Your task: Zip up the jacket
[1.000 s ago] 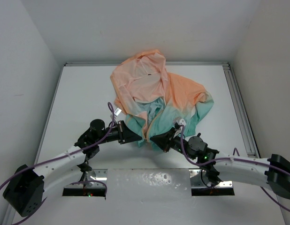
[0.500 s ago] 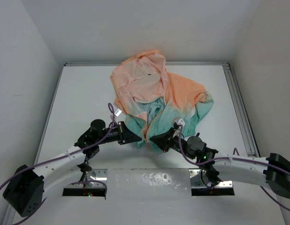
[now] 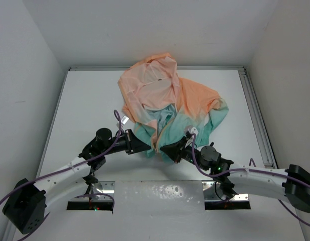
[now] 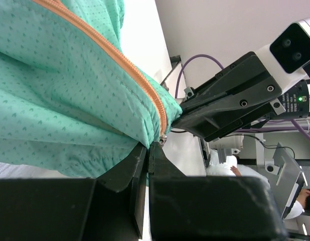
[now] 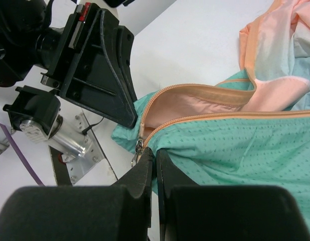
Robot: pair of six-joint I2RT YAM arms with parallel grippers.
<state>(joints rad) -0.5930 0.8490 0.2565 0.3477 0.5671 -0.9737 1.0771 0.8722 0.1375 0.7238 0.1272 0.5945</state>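
Peach-orange at the hood and teal at the hem, the jacket [image 3: 167, 108] lies crumpled on the white table [image 3: 90, 100]. In the top view we see its hood toward 12 o'clock and its hem toward 6 o'clock. The front is open, and the orange-trimmed zipper [image 3: 157, 133] runs down the middle to the hem. At the bottom of that opening we see both arms meet. The left gripper [image 3: 145, 146] reaches in from 8 o'clock, its fingers pressed together on the teal hem just beside the lower end of the zipper tape. The right gripper [image 3: 165, 149] comes in from 4 o'clock, and its fingers are likewise clamped on the hem at the other side of the opening. In its wrist view a small metal zipper pull [image 5: 137, 150] hangs just beside the fingertips. The two grippers sit near each other, tips facing across the zipper.
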